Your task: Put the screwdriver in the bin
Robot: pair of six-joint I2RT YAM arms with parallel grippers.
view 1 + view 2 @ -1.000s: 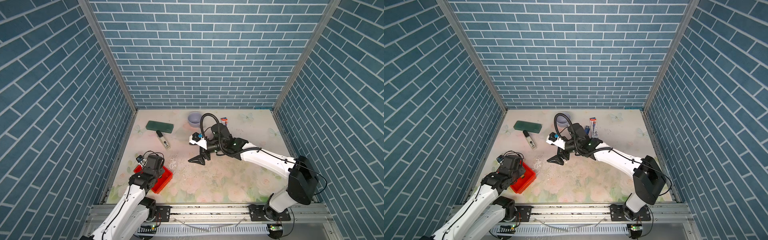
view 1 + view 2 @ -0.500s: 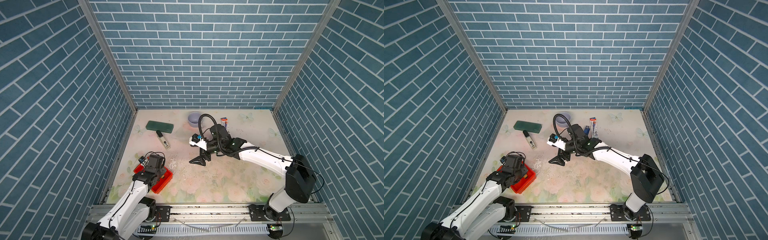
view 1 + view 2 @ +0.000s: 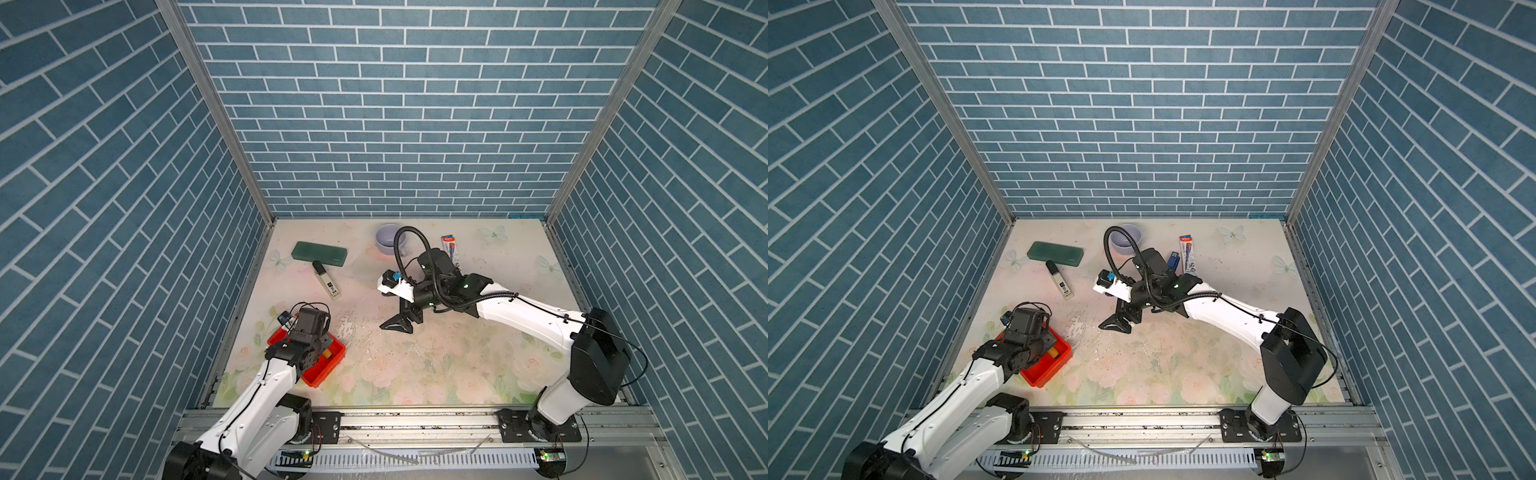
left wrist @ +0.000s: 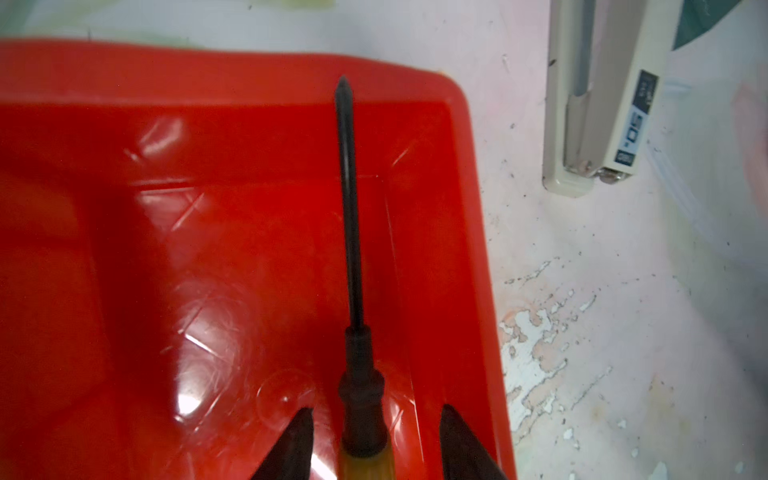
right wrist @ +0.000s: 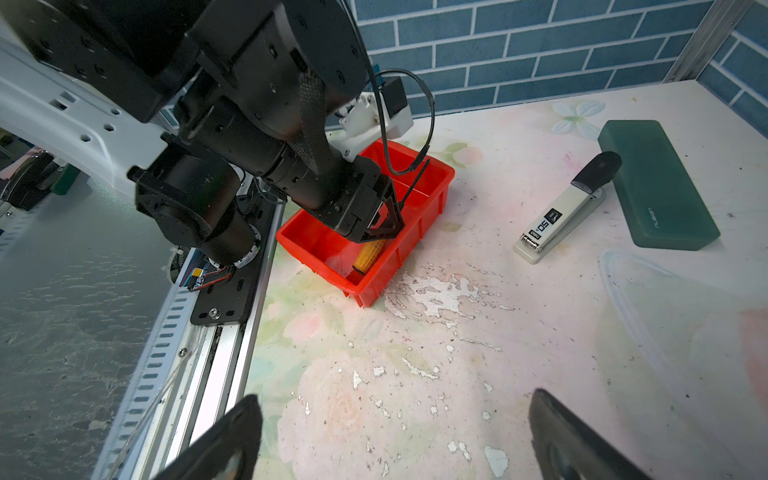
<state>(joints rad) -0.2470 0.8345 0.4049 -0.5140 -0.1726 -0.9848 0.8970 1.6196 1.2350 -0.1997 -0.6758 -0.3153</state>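
The screwdriver point(image 4: 351, 249) lies in the red bin point(image 4: 249, 75), its black shaft pointing toward a far corner. Its ribbed yellow handle point(image 5: 369, 253) rests on the bin floor. My left gripper point(image 4: 376, 411) is open and straddles the handle's black collar, with red floor showing on both sides. In both top views the bin point(image 3: 330, 370) point(image 3: 1052, 372) sits at the front left under my left wrist, and a bit of yellow handle point(image 3: 328, 354) shows. My right gripper point(image 5: 394, 397) hangs open and empty over the middle of the table point(image 3: 399, 324).
A white stapler point(image 3: 326, 279) point(image 5: 561, 216) lies beyond the bin, next to a dark green case point(image 3: 319, 253). A lavender cup point(image 3: 387, 237) and a pen pack point(image 3: 451, 249) stand at the back. The table's metal rail runs close along the bin's front side.
My left gripper has gone from shut to open, letting go of the screwdriver inside the bin. My right arm has barely moved.
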